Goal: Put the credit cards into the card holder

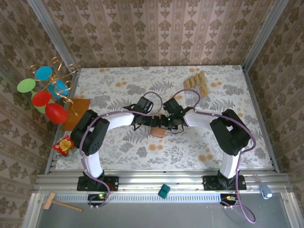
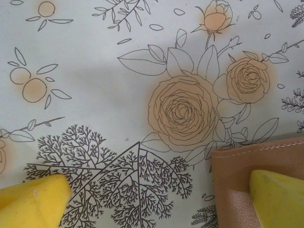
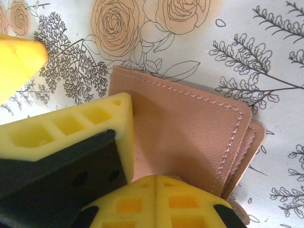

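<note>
Top view, step: judged to be opening the holder. The folded salmon-brown leather-like card holder (image 1: pixel 158 132) lies mid-desk. The thin tan rectangular credit cards (image 1: pixel 197 83) sit well apart, at the far right of the floral-print desk (image 1: pixel 213 147), none loaded yet.
Top view, claws: left claw (image 1: pixel 144 122) and right claw (image 1: pixel 168 124) meet over the card holder; jaw state too small to read.
Left wrist, left claw (image 2: pixel 156 204): spread wide, holding nothing; one yellow fingertip (image 2: pixel 280 199) is over the card holder (image 2: pixel 235 173) corner, contact unclear.
Right wrist, right claw (image 3: pixel 156 204): closed tight at the card holder (image 3: pixel 190 128) near edge.
Next move (judgement): lift one flap while the other claw pins the lower one.
Hidden: whether a flap is pinched; pockets and lining; exact card count.
</note>
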Robot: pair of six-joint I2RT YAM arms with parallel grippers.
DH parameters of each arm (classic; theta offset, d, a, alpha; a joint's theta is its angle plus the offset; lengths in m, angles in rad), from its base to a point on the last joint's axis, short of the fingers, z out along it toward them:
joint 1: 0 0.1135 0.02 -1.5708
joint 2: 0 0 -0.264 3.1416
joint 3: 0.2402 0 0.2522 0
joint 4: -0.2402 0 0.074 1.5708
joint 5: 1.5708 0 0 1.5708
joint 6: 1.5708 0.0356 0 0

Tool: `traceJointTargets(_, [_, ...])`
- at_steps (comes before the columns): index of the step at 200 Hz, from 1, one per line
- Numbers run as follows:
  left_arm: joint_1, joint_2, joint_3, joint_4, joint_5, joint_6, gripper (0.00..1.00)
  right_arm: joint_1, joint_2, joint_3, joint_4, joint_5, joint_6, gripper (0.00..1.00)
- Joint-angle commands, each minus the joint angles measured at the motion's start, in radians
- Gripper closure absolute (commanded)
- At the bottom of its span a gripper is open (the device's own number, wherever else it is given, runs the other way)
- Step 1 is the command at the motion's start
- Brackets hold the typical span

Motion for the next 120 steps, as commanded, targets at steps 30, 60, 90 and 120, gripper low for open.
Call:
traceJointTargets(30, [0.006,-0.069,-0.021,-0.149,-0.008,-0.020,0.00,0.007,0.043,-0.016,0.052,-0.003,0.016,1.00])
traceJointTargets(60, [0.007,-0.099,-0.065,-0.144,-0.008,-0.021,0.00,0.006,0.036,-0.012,0.049,-0.004,0.016,1.00])
traceJointTargets(90, [0.007,-0.118,-0.106,-0.120,-0.008,-0.025,0.00,0.004,0.029,-0.008,0.046,-0.008,0.016,1.00])
traceJointTargets(120, [0.002,-0.101,-0.116,-0.101,0.008,-0.017,0.00,0.003,0.014,0.001,0.040,-0.013,0.013,1.00])
